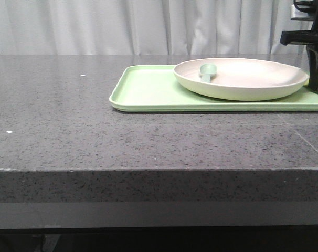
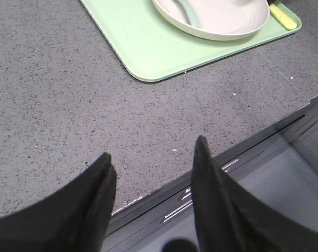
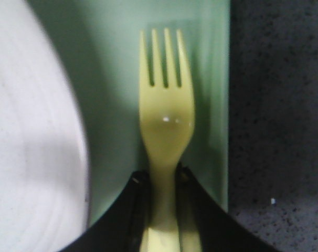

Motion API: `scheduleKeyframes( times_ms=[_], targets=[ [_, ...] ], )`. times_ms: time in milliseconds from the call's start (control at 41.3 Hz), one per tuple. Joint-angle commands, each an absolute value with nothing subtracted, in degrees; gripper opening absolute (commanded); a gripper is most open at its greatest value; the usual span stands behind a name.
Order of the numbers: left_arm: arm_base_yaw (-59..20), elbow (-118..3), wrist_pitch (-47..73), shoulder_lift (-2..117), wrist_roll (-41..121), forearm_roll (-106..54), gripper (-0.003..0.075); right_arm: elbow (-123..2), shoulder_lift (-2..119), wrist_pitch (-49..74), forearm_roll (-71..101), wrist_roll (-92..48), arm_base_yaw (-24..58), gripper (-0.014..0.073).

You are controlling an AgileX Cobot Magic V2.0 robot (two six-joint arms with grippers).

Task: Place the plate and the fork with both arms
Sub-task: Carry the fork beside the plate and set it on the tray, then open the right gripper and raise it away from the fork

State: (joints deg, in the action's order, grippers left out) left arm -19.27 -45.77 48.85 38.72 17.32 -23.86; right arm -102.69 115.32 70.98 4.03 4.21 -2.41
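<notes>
Front view: round cream-beige matte plate (image 1: 242, 79) sits on flat light-green rectangular tray (image 1: 148, 92), right gripper (image 1: 317, 79) low at the tray's right end. Left wrist view: left gripper (image 2: 151, 173) spread, empty, over grey speckled table (image 2: 54, 100), well apart from the tray. Right wrist view: right gripper pinches the handle of the small yellow plastic fork (image 3: 164, 123), tines over the tray beside the plate.

The fork (image 3: 165, 123) looks like smooth yellow plastic, with a small glossy highlight at the base of its tines. The plate (image 1: 242, 77) at upper right of the front view is cream-beige with a matt, even surface, possibly plastic or ceramic; the view does not settle which. The spoon (image 1: 207, 71) lying in it is pale blue-green and smooth, faintly shiny. The tray (image 1: 148, 92) is light green, flat and satin-smooth. The table (image 1: 70, 136) is dark grey speckled stone-like material with a dull sheen. The left gripper's (image 2: 151, 176) fingers (image 2: 209, 184) are matt black. Behind hangs pale pleated cloth, a curtain (image 1: 96, 26)
</notes>
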Motion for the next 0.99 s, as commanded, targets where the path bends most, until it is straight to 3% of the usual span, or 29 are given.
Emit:
scheduleKeyframes(
  times_ms=[0,169,678,968],
  targets=[
    [-19.13,-47.24,45.46,38.60,17.45,-25.75,0.0335,-104.16,112.66,72.59,4.38,3.50,-2.74,0.0185],
    [-19.13,-47.24,45.46,38.60,17.45,-25.75,0.0335,-104.86,112.66,73.11,4.38,3.50,-2.74,0.0300],
    [-19.13,-47.24,45.59,38.60,17.45,-25.75,0.0335,-105.44,100.58,76.49,4.50,3.09,-1.55,0.0299],
    [-19.13,-47.24,45.59,38.60,17.45,-25.75,0.0335,-94.43,84.53,71.47,4.63,-0.73,2.93,0.0299]
  ],
)
